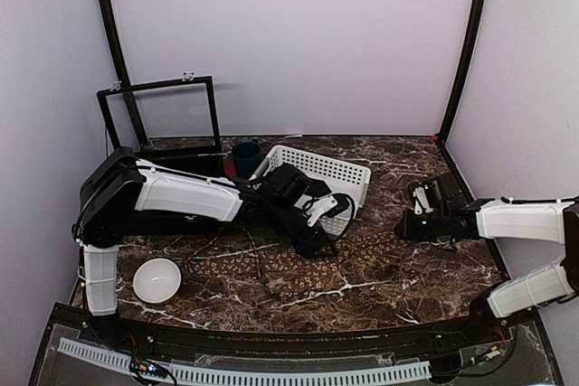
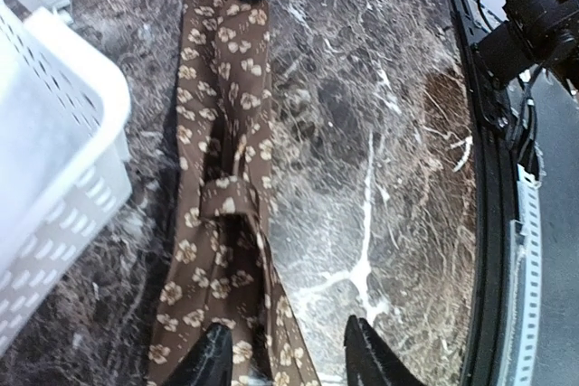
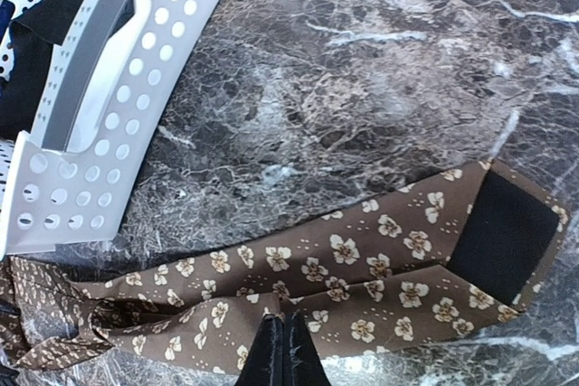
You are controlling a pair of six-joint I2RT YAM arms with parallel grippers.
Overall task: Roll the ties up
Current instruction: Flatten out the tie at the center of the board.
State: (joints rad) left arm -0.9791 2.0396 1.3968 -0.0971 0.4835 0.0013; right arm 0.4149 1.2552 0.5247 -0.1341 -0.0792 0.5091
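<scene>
Tie [image 1: 371, 249], one seen, lies unrolled but with a raised, bunched fold near its middle on the marble table [image 1: 407, 164], running from left of centre toward the right side, in front of the white basket [image 1: 348, 174]. Its wide end, dark lining turned up, is at the right. Left gripper [image 2: 289, 354] sits low over the middle of the tie, jaws apart: one finger above the cloth, the other above bare marble, nothing clamped. Right gripper [image 3: 285, 350] has its fingers pressed together, tips down on the tie near the wide end; whether cloth is pinched cannot be told. White bowl [image 1: 156, 279] stands at near left; blue cup [image 1: 245, 158] stands just beside the basket's far left corner.
</scene>
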